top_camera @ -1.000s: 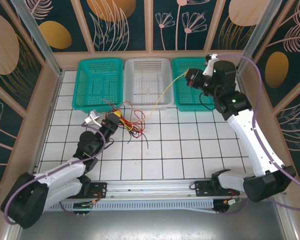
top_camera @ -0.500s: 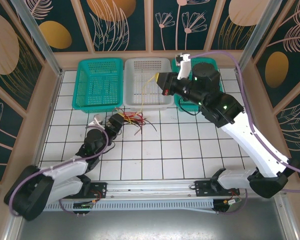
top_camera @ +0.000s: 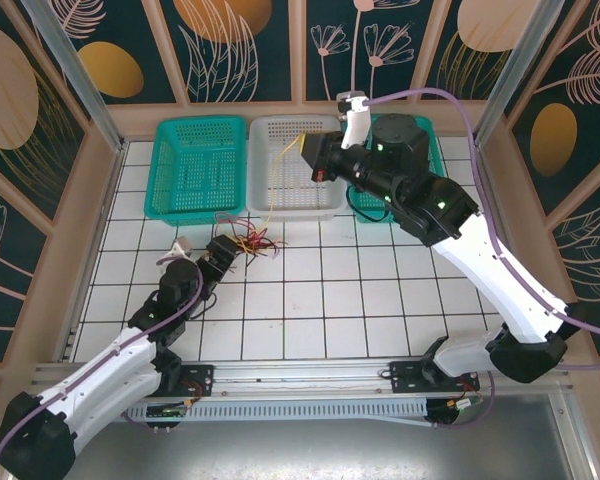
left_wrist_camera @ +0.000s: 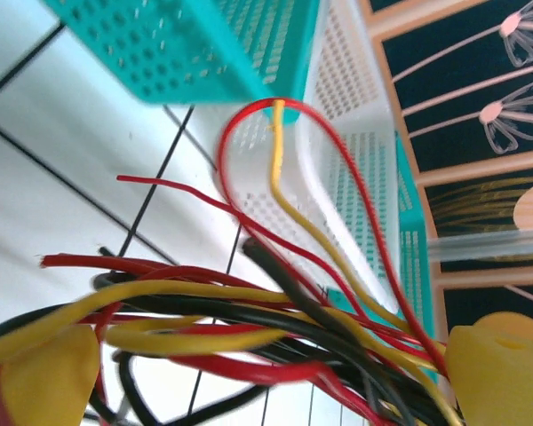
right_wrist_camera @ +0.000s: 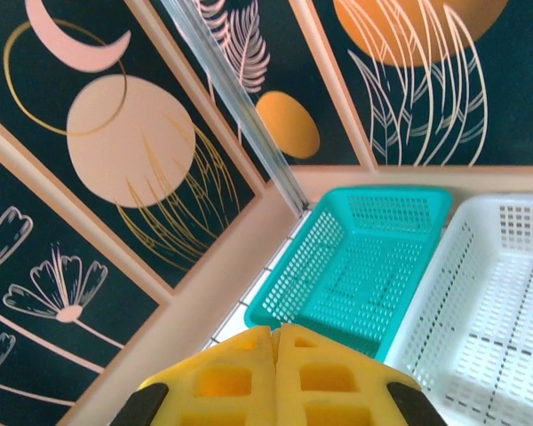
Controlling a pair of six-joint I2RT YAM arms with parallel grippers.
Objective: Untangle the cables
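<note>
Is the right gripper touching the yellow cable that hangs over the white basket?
Touching. In the top view the yellow cable rises from the tangle and ends at the shut right gripper.

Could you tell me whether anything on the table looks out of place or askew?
Yes: the cables lie in a tangled red, black and yellow knot before the white basket, at the open left gripper. One yellow cable strays up over the basket to the right gripper, shut on it.

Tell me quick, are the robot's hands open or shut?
Left gripper: open, tangled cables lying loose between its jaws.
Right gripper: shut on a yellow cable.
</note>
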